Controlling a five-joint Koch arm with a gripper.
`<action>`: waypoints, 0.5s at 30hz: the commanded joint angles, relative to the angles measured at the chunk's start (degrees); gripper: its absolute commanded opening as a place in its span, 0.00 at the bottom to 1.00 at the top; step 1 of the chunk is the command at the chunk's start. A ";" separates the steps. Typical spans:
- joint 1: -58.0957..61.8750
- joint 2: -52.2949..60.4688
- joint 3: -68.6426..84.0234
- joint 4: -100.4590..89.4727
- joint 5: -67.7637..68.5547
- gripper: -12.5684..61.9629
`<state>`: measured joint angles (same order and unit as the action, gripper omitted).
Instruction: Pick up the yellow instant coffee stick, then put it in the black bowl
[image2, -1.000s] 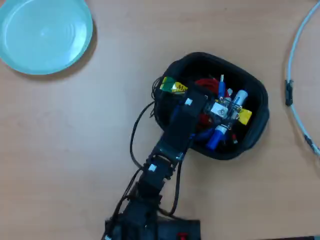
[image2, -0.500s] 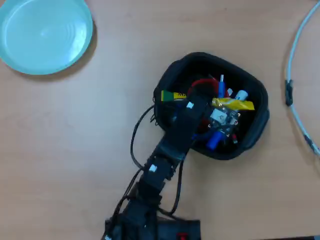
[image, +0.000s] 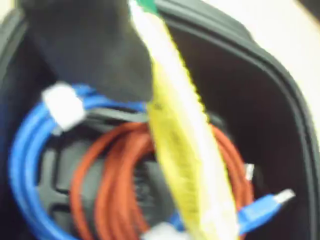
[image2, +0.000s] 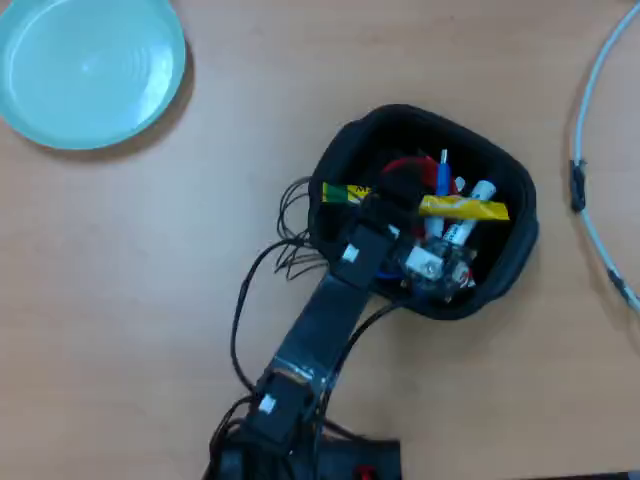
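Note:
The yellow instant coffee stick runs from its green end at the top of the wrist view down to the bottom edge, above the contents of the black bowl. My gripper is open, with the stick beside its black jaw at the upper left; the second jaw is hidden. In the overhead view the gripper is over the middle of the bowl. The stick spans the bowl from left rim to right side, its middle covered by the gripper.
The bowl holds a coiled blue cable, an orange cable and marker pens. A light-blue plate sits at the top left of the wooden table. A white cable runs along the right edge.

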<state>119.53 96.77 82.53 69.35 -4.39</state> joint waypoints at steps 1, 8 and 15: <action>-0.26 6.59 -0.35 1.93 0.09 0.74; -10.81 16.79 15.91 -1.93 0.97 0.75; -19.34 25.05 37.35 -16.96 1.58 0.74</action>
<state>101.43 118.48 121.20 58.71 -4.39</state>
